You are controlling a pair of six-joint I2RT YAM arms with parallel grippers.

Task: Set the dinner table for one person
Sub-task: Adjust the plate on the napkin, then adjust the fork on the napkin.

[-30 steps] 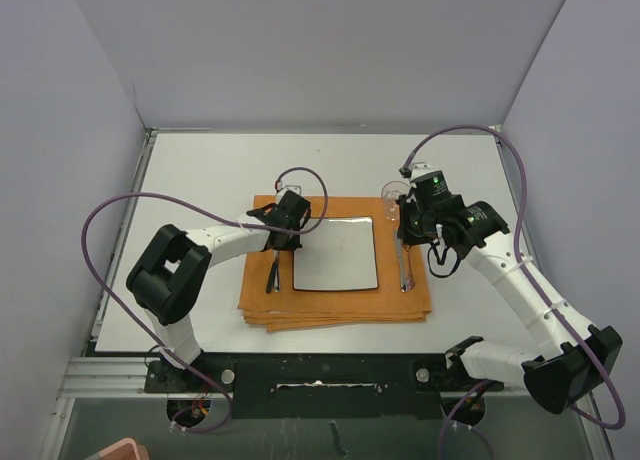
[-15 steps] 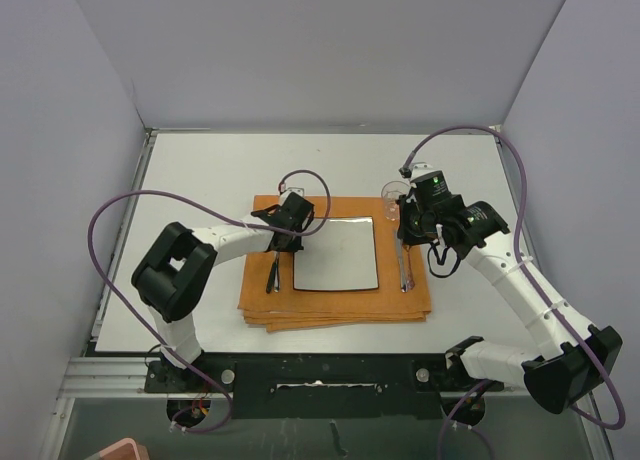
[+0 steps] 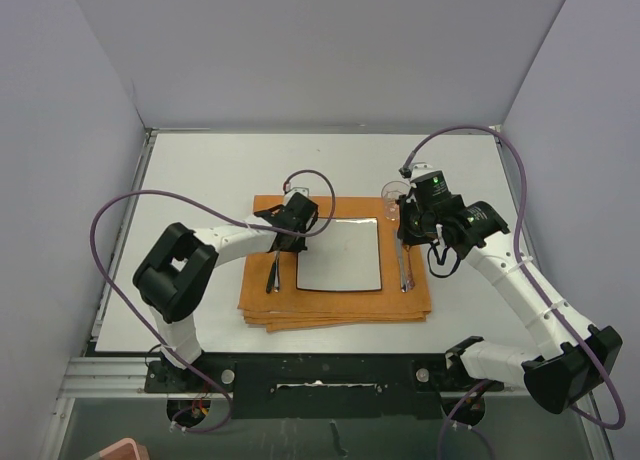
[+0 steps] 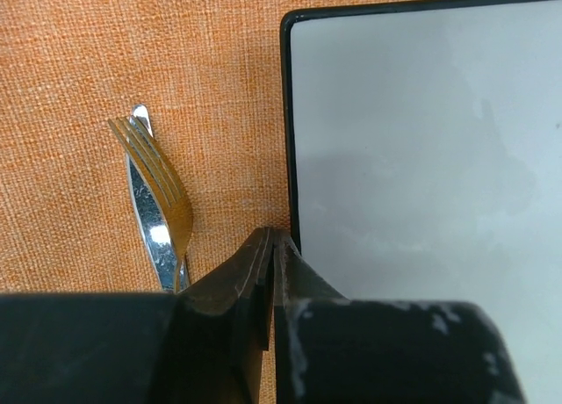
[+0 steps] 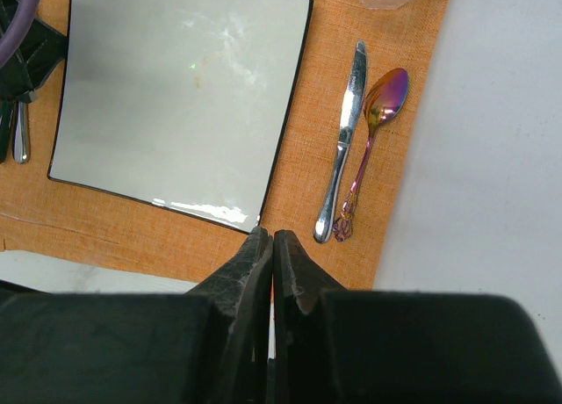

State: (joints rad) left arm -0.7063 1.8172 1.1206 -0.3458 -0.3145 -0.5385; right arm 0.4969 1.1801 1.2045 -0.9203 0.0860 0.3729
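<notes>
On the dinner table (image 3: pixel 200 170) lies an orange folded cloth (image 3: pixel 340 305) with a square white plate (image 3: pixel 338 255) on it. A fork (image 3: pixel 272 273) lies left of the plate, over a second silver utensil. A knife (image 3: pixel 402 270) and a purple spoon (image 5: pixel 373 149) lie to its right, and a clear glass (image 3: pixel 392 195) stands at the cloth's far right corner. My left gripper (image 3: pixel 294 242) is shut and empty, its tips (image 4: pixel 274 237) against the plate's (image 4: pixel 421 132) left edge beside the fork (image 4: pixel 162 202). My right gripper (image 3: pixel 406 235) is shut and empty, hovering above the cloth, with the knife (image 5: pixel 344 140) and plate (image 5: pixel 176 97) below it.
Bare white tabletop (image 5: pixel 492 158) surrounds the cloth. Grey walls enclose the table on the left, back and right. Purple cables loop from both arms. The arm bases and a metal rail (image 3: pixel 300 375) sit at the near edge.
My left gripper has moved a little to the right, and the plate has shifted slightly right with it. The right arm has not moved.
</notes>
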